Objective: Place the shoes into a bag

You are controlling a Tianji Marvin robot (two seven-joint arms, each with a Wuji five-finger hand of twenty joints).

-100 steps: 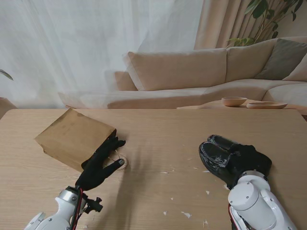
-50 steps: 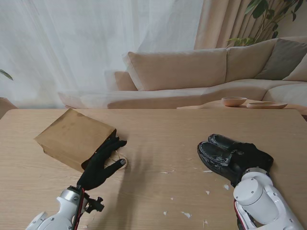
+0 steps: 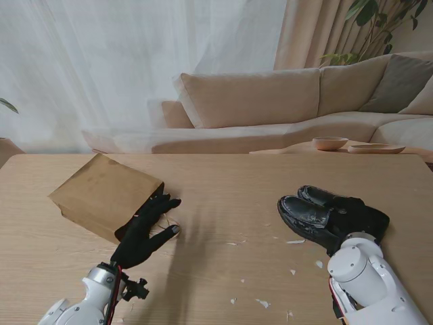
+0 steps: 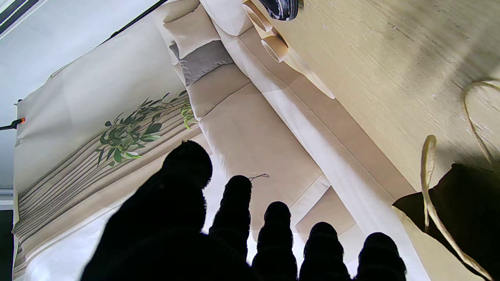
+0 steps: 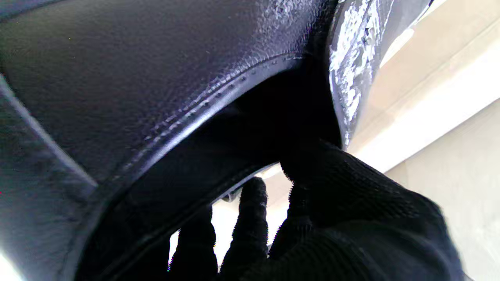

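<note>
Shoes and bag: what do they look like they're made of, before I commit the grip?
The shoes look like glossy black leather or a leather-look synthetic: bright sheen, fine grain and a stitched seam in the right wrist view. The bag looks like matte brown kraft paper, creased flat, with a pale handle, probably twisted paper cord.

On your table (image 3: 223, 176): bag (image 3: 105, 194) lies flat at left, left hand (image 3: 144, 230) at its near edge; shoes (image 3: 318, 213) side by side at right, right hand (image 3: 362, 220) on them.
</note>
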